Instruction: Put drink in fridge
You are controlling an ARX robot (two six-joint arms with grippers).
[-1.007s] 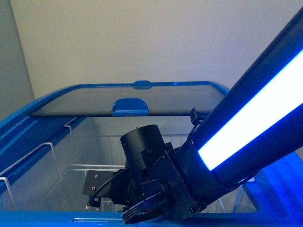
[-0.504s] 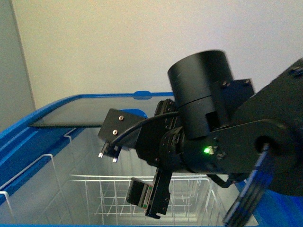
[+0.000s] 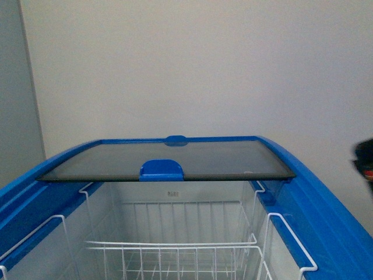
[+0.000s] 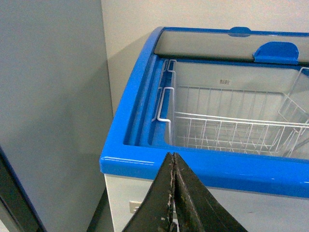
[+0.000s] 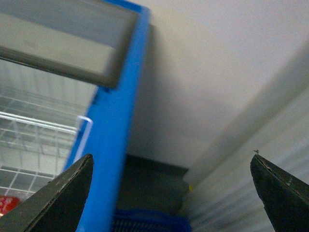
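Straight ahead of the robot: the fridge [image 3: 326, 216], a chest with a blue top rim, standing against a pale wall [image 3: 192, 64].
Lid: a dark glass lid [image 3: 169, 159] with a blue handle [image 3: 161, 169] covers the far part of the opening; the near part is uncovered.
Inside: white wire baskets [image 3: 175, 254] hang from the rim; their white hooks show along both sides.
Drink: a small red thing [image 5: 7, 204] shows low among the wire in the right wrist view; cannot tell whether it is the drink.
Left gripper [image 4: 174, 193]: its two dark fingers are pressed together with nothing between them, just outside the near blue rim at the fridge's left corner.
Right gripper [image 5: 171, 186]: fingers spread wide with nothing between them, beside the fridge's right rim, facing the gap between fridge and wall.
Front view edge: a blurred dark shape [image 3: 364, 158] at the right border, too unclear to name.
Left of the fridge: a plain grey panel [image 4: 48, 111] close beside it.
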